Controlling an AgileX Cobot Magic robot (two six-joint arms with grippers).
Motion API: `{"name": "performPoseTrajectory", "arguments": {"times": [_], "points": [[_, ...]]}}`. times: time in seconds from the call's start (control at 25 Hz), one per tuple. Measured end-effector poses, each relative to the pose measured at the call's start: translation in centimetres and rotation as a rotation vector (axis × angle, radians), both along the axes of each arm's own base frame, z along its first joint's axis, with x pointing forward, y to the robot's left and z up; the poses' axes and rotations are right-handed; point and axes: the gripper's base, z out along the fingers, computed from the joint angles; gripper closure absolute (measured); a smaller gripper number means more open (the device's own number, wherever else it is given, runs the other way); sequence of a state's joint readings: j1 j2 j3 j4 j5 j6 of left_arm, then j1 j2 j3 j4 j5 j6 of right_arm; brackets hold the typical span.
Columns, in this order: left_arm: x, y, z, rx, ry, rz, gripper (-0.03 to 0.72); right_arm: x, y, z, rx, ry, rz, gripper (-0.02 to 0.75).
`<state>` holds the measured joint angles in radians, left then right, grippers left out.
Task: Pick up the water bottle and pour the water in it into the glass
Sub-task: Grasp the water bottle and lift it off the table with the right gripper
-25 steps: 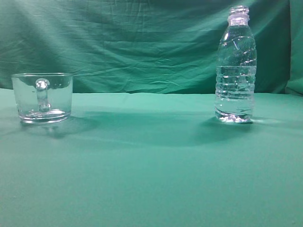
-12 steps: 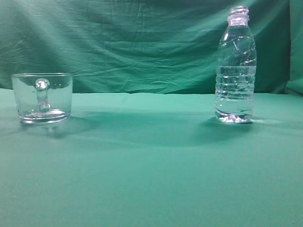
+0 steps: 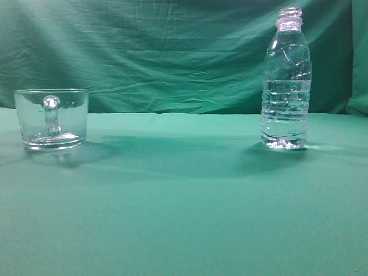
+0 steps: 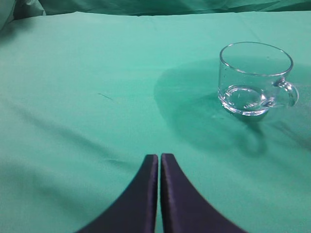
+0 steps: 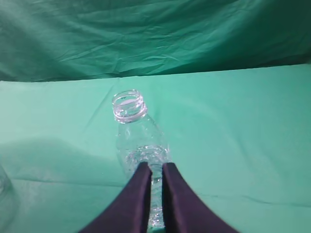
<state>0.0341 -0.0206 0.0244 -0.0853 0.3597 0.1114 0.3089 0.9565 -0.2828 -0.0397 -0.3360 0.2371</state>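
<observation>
Progress: nothing done — the tall clear ribbed plastic water bottle (image 3: pixel 286 80) stands untouched, uncapped.
Right claw (image 5: pixel 155 170): fingers together, bottle just beyond.
Left claw (image 4: pixel 159 160): together; short clear glass mug (image 4: pixel 253 80) ahead-right — apparently unfilled.

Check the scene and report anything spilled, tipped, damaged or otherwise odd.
Nothing stands out. The water bottle stands upright, uncapped, about half full of water. The glass sits upright and apart from it. No puddle shows on the green cloth. The left claw and right claw hang near closed, touching nothing.
</observation>
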Motion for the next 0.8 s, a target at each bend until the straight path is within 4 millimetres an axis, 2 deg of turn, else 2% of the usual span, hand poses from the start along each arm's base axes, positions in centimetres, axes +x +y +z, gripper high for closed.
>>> {"name": "performPoseTrajectory", "arguments": {"times": [0.04,0.12,0.24,0.32,0.4,0.44,0.56,0.8], "points": [[0.0,0.0,0.0,0.0,0.0,0.0,0.688,0.6,0.3,-0.5,-0.007,0.008,0.007,0.692],[0.0,0.0,0.0,0.0,0.0,0.0,0.688,1.6,0.7,-1.4,-0.019,0.003,0.025,0.598],[0.0,0.0,0.0,0.0,0.0,0.0,0.688,2.9,1.3,-2.6,-0.036,0.025,0.042,0.374],[0.0,0.0,0.0,0.0,0.0,0.0,0.688,3.9,1.7,-3.1,-0.048,0.034,0.056,0.188],[0.0,0.0,0.0,0.0,0.0,0.0,0.688,4.9,2.3,-3.3,-0.071,0.025,0.088,0.099],[0.0,0.0,0.0,0.0,0.0,0.0,0.688,5.3,2.6,-3.4,-0.086,0.01,0.116,0.077],[0.0,0.0,0.0,0.0,0.0,0.0,0.688,6.3,3.4,-3.9,-0.098,-0.032,0.172,0.094],[0.0,0.0,0.0,0.0,0.0,0.0,0.688,7.9,4.0,-6.7,-0.07,0.001,0.172,0.094]]}}
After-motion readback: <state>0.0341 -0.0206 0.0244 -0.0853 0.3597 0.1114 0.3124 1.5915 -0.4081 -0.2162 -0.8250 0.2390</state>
